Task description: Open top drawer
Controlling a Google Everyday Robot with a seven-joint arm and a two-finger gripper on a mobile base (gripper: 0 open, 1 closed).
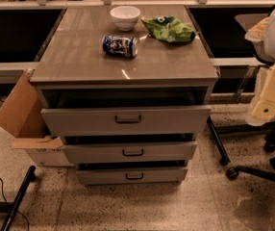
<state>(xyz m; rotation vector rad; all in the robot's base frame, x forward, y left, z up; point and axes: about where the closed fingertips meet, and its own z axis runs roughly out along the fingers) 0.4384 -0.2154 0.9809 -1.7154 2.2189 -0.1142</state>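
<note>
1. Centrally, a grey cabinet faces the viewer with three drawers stacked; the top drawer (80, 121) has the tallest front and sits just under the surface (80, 61); its front stands forward of the frame with a dark gap above it, so it looks already partly pulled out.
2. Handling, as a judgement: it is a stiff, rigid box on runners, probably moderate in weight; it should slide straight towards the viewer rather than lift; the flat, smooth front panel offers nothing to grip.
3. Where to take hold: the small dark handle (128, 119) at the centre of the front; it is a thin bar, suited to hooking or pinching from the front; a level, straight pull should keep the drawer from jamming; similar handles mark the two shorter drawers (94, 153) below, which are not the target.
4. On the surface rest a white bowl (125, 17), a can (120, 46) lying on its side and a crumpled green bag (168, 29); a sharp tug might set the can rolling.
5. The pincer (271, 97) appears as a pale yellow shape at the right edge, beside the cabinet and well apart from the handle; it touches no part of the cabinet; whether it is released or clenched cannot be told.
</note>
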